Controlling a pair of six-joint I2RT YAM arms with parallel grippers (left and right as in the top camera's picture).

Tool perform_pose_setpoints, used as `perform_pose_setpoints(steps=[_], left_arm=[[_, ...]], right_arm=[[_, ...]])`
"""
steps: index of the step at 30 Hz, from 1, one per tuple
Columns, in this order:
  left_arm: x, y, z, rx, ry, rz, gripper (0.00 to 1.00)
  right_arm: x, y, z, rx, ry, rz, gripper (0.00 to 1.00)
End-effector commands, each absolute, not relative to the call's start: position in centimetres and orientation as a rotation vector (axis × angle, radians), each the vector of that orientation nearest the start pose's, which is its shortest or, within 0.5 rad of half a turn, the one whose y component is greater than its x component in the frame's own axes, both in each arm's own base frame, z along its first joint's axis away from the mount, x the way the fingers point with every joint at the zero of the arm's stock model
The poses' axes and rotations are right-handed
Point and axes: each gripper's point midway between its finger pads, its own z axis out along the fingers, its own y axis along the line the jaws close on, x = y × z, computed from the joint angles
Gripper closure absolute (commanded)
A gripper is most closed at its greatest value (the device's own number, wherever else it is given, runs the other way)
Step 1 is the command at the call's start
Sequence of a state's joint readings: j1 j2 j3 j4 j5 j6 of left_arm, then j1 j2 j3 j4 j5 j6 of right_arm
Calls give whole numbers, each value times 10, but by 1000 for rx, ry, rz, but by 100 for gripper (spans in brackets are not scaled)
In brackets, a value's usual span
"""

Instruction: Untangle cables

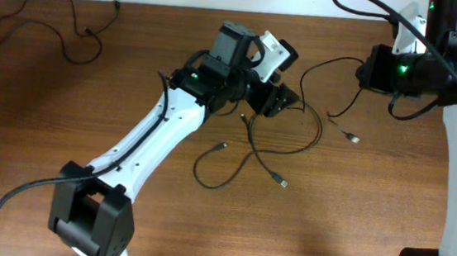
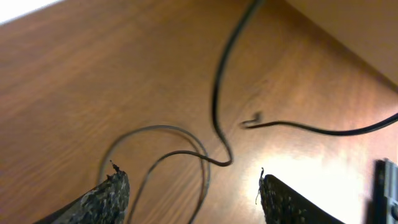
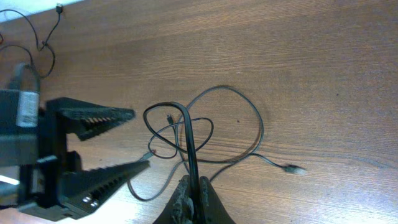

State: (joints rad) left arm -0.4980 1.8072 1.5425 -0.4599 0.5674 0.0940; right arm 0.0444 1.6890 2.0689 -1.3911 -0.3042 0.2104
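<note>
The table (image 1: pixel 46 129) is smooth, faintly glossy wood, the cables (image 2: pixel 215 93) matt black plastic, and the fingers (image 2: pixel 102 199) of the left gripper (image 2: pixel 188 174) rough and speckled.

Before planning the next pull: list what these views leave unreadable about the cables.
Overhead: the left gripper covers part of a cable's loop.
Left wrist: one cable blurs toward the top edge; another leaves the right edge.
Right wrist: the right gripper, shut on a cable, hides its pinched stretch.

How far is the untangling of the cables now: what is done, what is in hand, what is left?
Done: one loose cable lies alone, far from the rest. In hand: the right gripper is shut on a black cord that runs into the tangle; the left gripper hangs open above it, holding nothing. Left: the tangle's cords cross in loops.
</note>
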Motion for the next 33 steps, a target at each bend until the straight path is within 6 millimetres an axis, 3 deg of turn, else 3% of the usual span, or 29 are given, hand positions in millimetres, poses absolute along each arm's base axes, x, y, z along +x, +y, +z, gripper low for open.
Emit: perform_pose_setpoints(steps=[1, 4, 8, 11, 13, 18, 26, 29, 31, 33], left_arm=[[380, -336, 209, 1038, 2077, -936, 34], [380, -342, 200, 1048, 2087, -942, 35], [385, -354, 193, 1061, 2050, -948, 46], [390, -358, 195, 1014, 2057, -967, 49], [392, -359, 196, 1007, 2052, -969, 58], [391, -362, 192, 1002, 2062, -970, 60], [394, -367, 194, 1001, 2039, -945, 76], [397, -369, 198, 1000, 2011, -943, 85], [399, -369, 200, 998, 1999, -942, 97], [401, -370, 204, 995, 1981, -940, 100]], right_arm=[[381, 70, 319, 107, 2587, 503, 96], [381, 70, 319, 107, 2588, 503, 96], [381, 70, 319, 107, 2588, 503, 96], [381, 70, 319, 107, 2588, 503, 96], [381, 70, 319, 107, 2588, 503, 96], [381, 70, 319, 107, 2588, 503, 96], [380, 70, 319, 108, 2591, 503, 96], [379, 70, 318, 108, 2594, 502, 96], [379, 70, 318, 110, 2597, 500, 96], [378, 68, 317, 114, 2602, 488, 96]])
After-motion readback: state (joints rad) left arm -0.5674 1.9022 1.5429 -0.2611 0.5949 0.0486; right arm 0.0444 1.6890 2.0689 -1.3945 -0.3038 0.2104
